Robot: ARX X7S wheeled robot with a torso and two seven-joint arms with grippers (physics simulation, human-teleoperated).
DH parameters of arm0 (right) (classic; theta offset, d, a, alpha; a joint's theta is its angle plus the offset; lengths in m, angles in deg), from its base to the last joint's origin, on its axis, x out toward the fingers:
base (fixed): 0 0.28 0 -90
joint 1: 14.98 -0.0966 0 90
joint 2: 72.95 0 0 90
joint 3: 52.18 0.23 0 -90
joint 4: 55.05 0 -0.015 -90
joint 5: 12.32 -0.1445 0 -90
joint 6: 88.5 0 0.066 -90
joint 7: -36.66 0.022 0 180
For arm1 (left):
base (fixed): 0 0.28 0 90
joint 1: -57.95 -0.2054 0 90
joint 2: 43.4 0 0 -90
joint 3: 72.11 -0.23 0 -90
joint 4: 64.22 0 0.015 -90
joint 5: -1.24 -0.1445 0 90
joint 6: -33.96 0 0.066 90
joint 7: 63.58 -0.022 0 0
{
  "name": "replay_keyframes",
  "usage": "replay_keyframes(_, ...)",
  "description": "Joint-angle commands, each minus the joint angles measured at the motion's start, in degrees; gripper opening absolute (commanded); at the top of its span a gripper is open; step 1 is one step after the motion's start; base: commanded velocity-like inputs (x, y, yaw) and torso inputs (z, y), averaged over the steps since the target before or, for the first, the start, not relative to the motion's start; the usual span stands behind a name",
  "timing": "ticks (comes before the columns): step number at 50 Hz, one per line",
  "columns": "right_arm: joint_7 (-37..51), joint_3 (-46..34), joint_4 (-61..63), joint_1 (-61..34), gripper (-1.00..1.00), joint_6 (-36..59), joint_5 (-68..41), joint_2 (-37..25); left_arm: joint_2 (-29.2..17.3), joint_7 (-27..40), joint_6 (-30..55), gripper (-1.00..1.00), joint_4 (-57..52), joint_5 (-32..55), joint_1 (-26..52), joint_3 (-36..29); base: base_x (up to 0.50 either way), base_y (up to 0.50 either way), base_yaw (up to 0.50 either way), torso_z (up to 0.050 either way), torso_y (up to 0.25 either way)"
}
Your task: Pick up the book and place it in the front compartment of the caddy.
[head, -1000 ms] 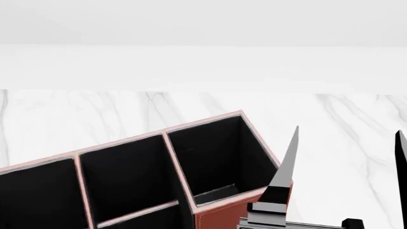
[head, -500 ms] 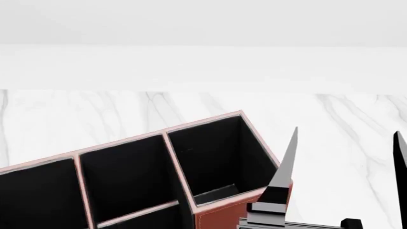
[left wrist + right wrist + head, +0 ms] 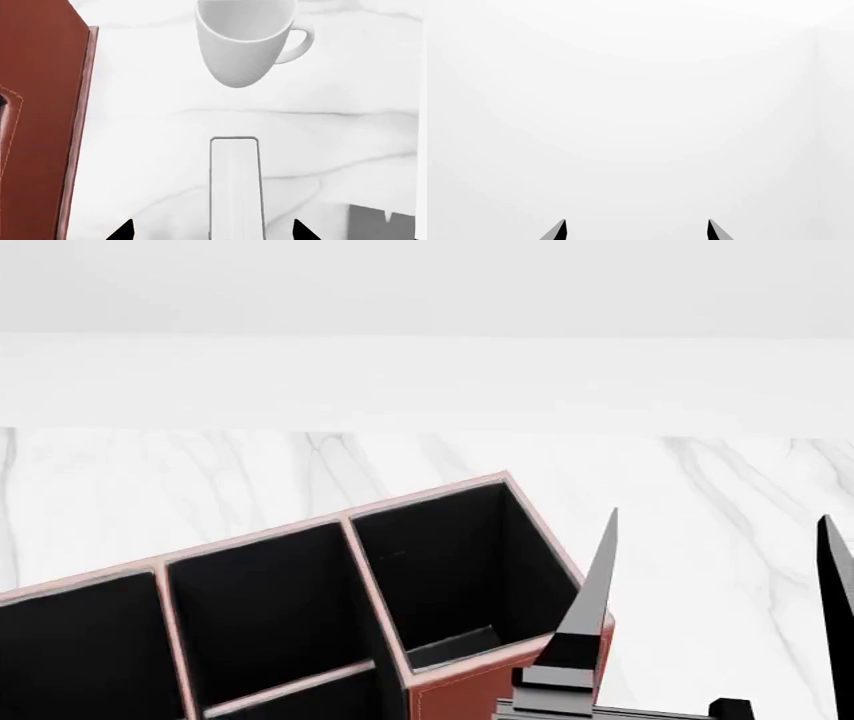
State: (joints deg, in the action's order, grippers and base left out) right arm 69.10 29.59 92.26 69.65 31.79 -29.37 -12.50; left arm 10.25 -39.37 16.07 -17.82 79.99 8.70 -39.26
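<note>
Nearby, white mug [image 3: 247, 40] beside caddy [image 3: 37, 125].

In the head view the right tool [image 3: 714, 530] has shifted slightly toward the view's left since a second ago; its grey near finger [image 3: 591, 590] now stands a touch closer to the caddy [image 3: 454, 680] corner, and its dark far finger [image 3: 837, 580] shows further in from the picture's edge. Both fingertips also sit marginally lower; their spread looks the same.
</note>
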Motion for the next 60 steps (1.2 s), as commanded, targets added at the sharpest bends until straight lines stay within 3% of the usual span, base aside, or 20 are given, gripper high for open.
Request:
replay_keyframes(1, 0.92, -0.39, 0.01, -0.16, 1.00, -0.28, -0.60, -0.87, 2.65, 0.76, 2.65, 1.00, 1.90, -0.85, 0.47, -3.39, 0.00, 0.00, 0.00, 0.000, 0.000)
replay_keyframes(32, 2.53, -0.52, 0.07, -0.42, 1.00, -1.08, -2.25, -2.49, 3.59, -1.99, 1.60, 1.00, 5.81, -3.56, -0.03, -6.82, 0.00, 0.00, 0.00, 0.000, 0.000)
replay_keyframes(33, 2.57, -0.55, 0.09, -0.46, 1.00, -1.04, -2.29, -2.52, 3.59, -2.11, 1.57, -1.00, 5.82, -3.76, 0.08, -6.91, 0.00, 0.00, 0.00, 0.000, 0.000)
replay_keyframes(47, 3.00, -1.31, -0.02, -0.84, 1.00, -0.89, -2.45, -2.88, 2.44, -2.93, 1.44, -1.00, 4.34, -4.32, 2.02, -7.05, 0.00, 0.00, 0.00, 0.000, 0.000)
replay_keyframes(50, 3.11, -1.28, -0.04, -0.80, 1.00, -1.00, -2.51, -3.01, 1.92, -6.25, 1.88, -1.00, 1.71, -8.03, 3.38, -10.04, 0.00, 0.00, 0.00, 0.000, 0.000)
replay_keyframes(60, 3.43, -1.39, -0.12, -0.85, 1.00, -1.08, -2.69, -3.33, -0.97, -2.46, 0.29, -1.00, -0.99, 3.03, 7.90, -2.81, 0.00, 0.00, 0.00, 0.000, 0.000)
